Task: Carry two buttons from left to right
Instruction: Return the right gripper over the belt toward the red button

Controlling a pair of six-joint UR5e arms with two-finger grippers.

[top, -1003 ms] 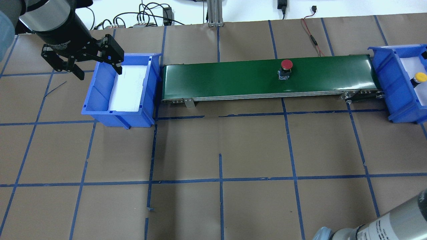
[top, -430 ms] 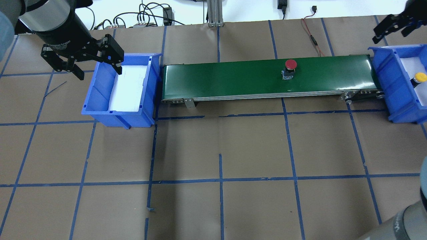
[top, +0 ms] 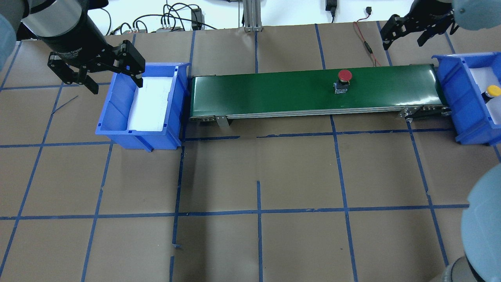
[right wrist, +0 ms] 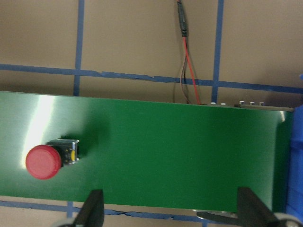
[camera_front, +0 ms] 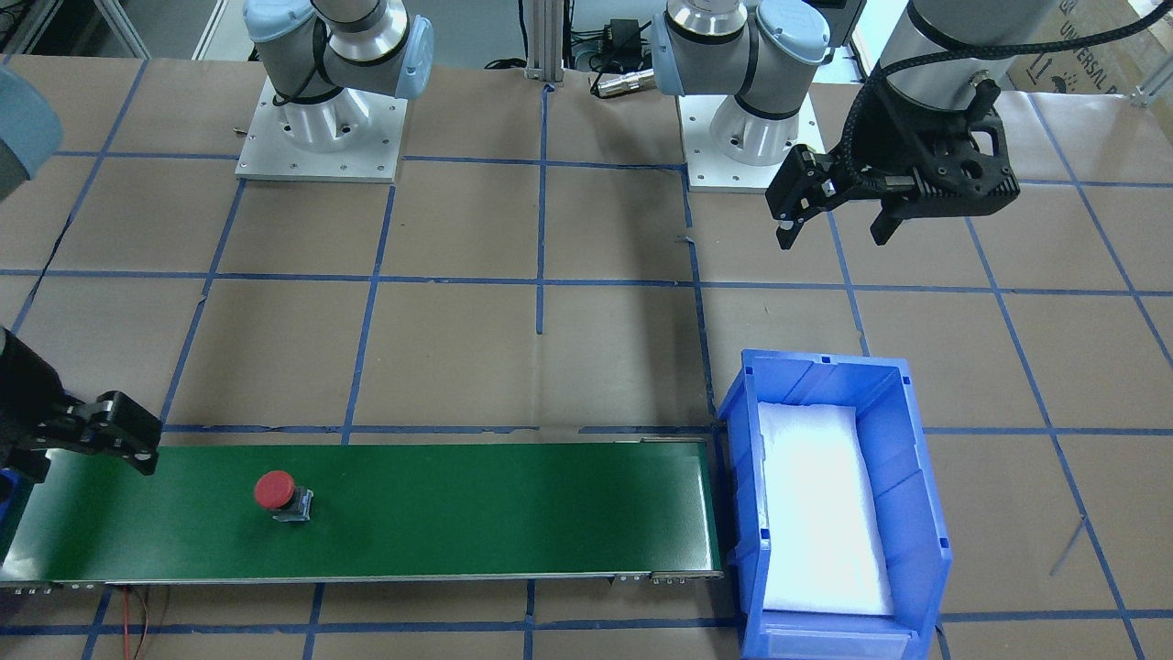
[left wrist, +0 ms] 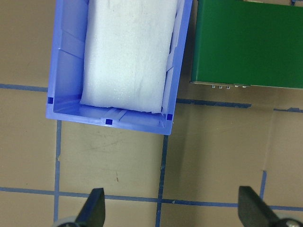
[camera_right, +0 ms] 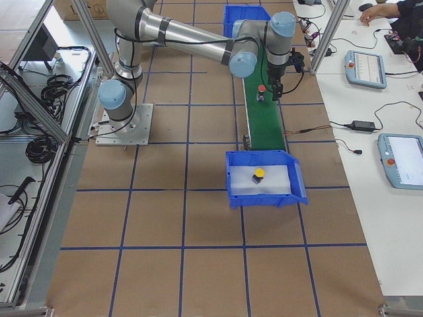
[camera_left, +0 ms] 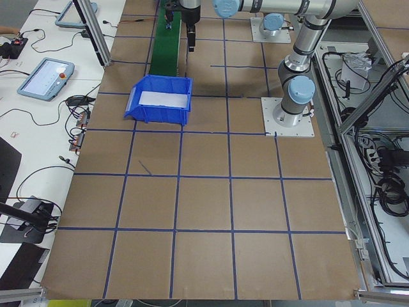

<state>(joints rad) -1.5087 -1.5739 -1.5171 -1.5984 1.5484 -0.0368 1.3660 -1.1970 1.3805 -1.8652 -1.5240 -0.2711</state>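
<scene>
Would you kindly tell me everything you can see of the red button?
The red button has a round red mushroom cap on a short black-and-grey base, with a yellow speck on the base in the right wrist view. It seems to stand upright on the green belt, toward the robot's right end, touching only the belt.

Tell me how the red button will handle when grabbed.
The red button looks rigid, so probably no squashing. Its round cap overhangs the boxy base, so a high push may tip it; the base's flat sides likely grip better.
</scene>
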